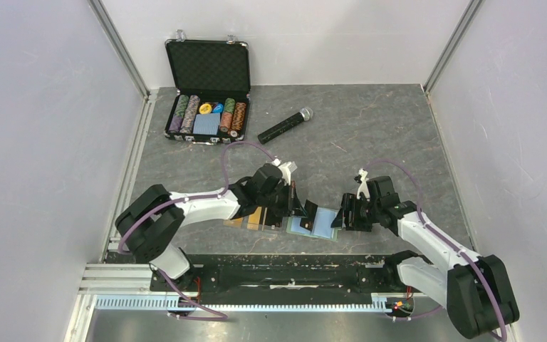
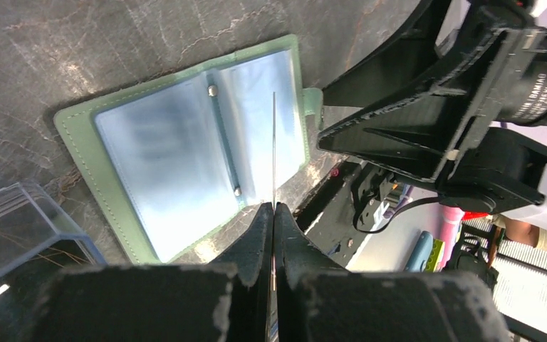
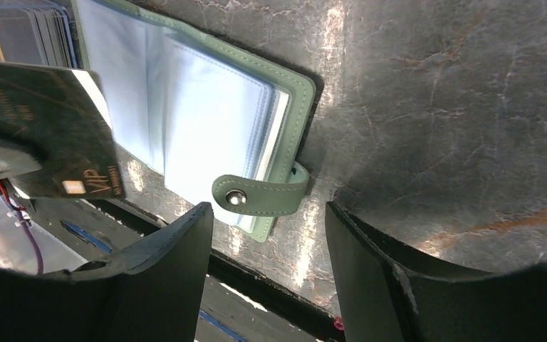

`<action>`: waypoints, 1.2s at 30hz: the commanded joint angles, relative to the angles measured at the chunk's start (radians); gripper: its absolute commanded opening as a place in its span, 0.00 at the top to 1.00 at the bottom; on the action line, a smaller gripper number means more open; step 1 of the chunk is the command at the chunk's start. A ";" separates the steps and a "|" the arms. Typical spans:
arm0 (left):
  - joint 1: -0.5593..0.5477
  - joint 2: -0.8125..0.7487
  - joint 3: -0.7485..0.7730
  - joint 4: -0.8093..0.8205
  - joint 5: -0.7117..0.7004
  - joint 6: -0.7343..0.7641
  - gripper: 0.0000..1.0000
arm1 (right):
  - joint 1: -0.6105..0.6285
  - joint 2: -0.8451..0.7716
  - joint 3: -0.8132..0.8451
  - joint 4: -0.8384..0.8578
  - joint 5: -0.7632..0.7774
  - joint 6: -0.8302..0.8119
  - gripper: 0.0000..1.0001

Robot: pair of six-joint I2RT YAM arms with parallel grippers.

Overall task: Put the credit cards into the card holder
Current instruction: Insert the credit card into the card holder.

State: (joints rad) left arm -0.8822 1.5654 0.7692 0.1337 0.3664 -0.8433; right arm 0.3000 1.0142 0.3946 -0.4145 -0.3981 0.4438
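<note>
**A:** What has the left gripper [image 2: 273, 214] got?

**B:** Its fingers are pressed together on a dark card [image 2: 273, 142]. Its own camera catches only the thin edge, held upright over the card holder [image 2: 164, 157]. The right wrist view gives the card's face, with "VIP" printed near one corner.

**A:** And the holder?

**B:** It lies open on the table [image 1: 370, 135], pale blue sleeves up, its green snap strap [image 3: 260, 196] sticking out at one side. Whether the card touches a sleeve, I cannot tell.

**A:** The right gripper [image 3: 267, 235]?

**B:** Spread wide, holding nothing — the strap lies just ahead of the gap between its fingers.

**A:** What does only the top view add?

**B:** The left wrist view catches just a corner of the clear tray [image 2: 21, 206]. From above, the tray sits just left of the holder with orange and tan cards [image 1: 246, 219] in it — and far back, an open chip case [image 1: 206, 68] holds rows of chips [image 1: 185, 110], with a microphone [image 1: 285, 126] lying beside it.
</note>
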 commanded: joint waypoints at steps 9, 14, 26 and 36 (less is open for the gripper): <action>-0.003 0.069 0.030 0.068 0.013 -0.004 0.98 | -0.009 0.023 -0.022 0.069 -0.029 -0.013 0.38; -0.003 0.087 0.034 0.063 -0.004 -0.019 0.98 | -0.009 0.023 -0.023 0.072 -0.030 -0.010 0.39; -0.013 0.149 0.049 0.086 -0.022 -0.105 0.98 | -0.009 0.020 -0.039 0.092 -0.043 0.007 0.45; -0.043 0.165 0.097 0.064 -0.018 -0.112 0.98 | -0.009 0.018 -0.043 0.100 -0.052 0.014 0.49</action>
State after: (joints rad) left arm -0.9058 1.7302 0.8234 0.1684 0.3431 -0.9184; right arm 0.2939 1.0317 0.3656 -0.3397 -0.4397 0.4526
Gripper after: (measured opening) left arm 0.028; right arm 0.528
